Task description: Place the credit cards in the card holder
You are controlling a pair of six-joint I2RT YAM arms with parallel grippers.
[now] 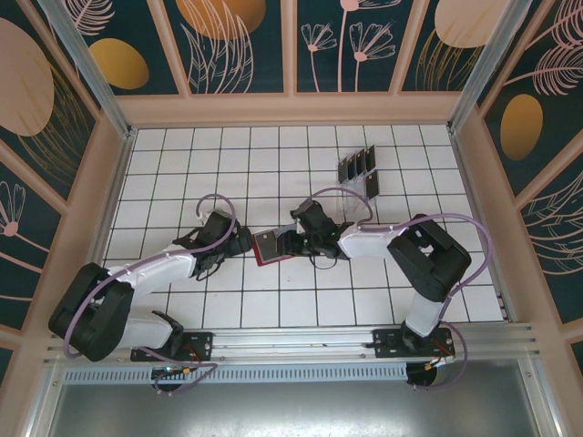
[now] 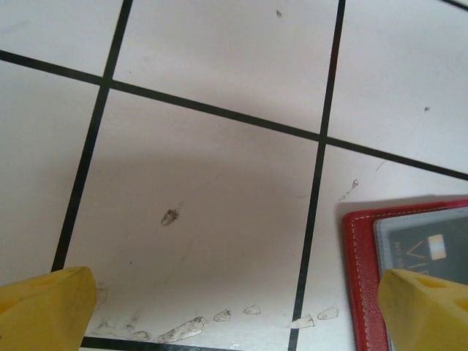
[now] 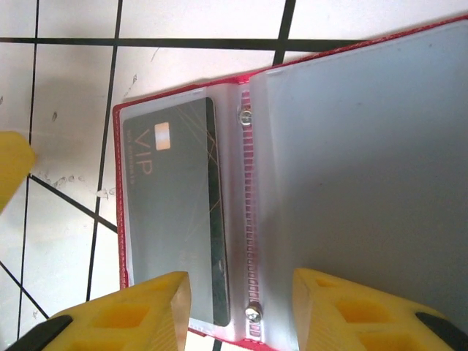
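The red card holder lies open on the tiled table between my two grippers. In the right wrist view, one black credit card marked VIP sits inside the holder's left clear sleeve, and the right-hand sleeves stand raised. My right gripper hovers over the spine, jaws apart with nothing between them. My left gripper is wide open over bare tile. Its right fingertip overlaps the holder's corner, where the sleeved card shows. More black credit cards stand in a clear rack behind.
The clear slotted rack stands a few tiles behind the right arm. Raised wooden walls enclose the tiled table. Sticky residue marks dot the tile under the left gripper.
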